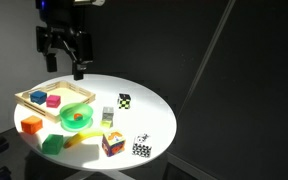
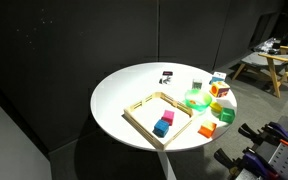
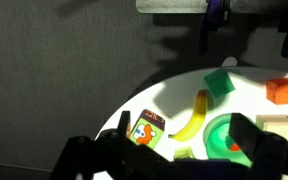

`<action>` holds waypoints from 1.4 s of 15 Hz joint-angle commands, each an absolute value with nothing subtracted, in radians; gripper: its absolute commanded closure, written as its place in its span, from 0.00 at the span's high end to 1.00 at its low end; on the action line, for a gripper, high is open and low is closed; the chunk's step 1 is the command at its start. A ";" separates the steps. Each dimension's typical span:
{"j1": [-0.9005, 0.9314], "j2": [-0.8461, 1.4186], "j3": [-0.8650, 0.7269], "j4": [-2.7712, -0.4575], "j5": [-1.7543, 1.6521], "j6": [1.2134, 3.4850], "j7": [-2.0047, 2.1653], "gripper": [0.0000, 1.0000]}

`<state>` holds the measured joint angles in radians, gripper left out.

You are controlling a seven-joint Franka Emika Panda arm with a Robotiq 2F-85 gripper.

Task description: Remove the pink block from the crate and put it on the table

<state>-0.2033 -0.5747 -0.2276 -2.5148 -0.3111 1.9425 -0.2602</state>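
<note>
The pink block (image 1: 53,100) lies inside the light-wood crate (image 1: 20,97) on the round white table (image 1: 149,115), next to a blue block (image 1: 39,96). It also shows in an exterior view (image 2: 162,129) in the crate (image 2: 141,103). My gripper (image 1: 68,58) hangs open and empty in the air above the table's near side, around the banana. In the wrist view the open fingers (image 3: 169,160) frame the table from above. The pink block is almost out of that view, and only a corner of the crate (image 3: 284,122) shows.
A green bowl (image 1: 77,117) with something red in it sits beside the crate. An orange block (image 1: 31,124), green block (image 1: 52,143), banana (image 3: 192,118), multicoloured cube (image 1: 112,143) and two black-and-white cubes (image 1: 124,100) lie around it. The background is dark.
</note>
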 commanded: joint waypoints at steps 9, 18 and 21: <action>-0.088 -0.390 -0.222 -2.415 -0.202 2.030 -0.327 1.00; -0.024 -0.284 -0.187 -2.323 -0.111 2.099 -0.468 1.00; -0.011 -0.273 -0.157 -2.325 -0.123 2.131 -0.474 1.00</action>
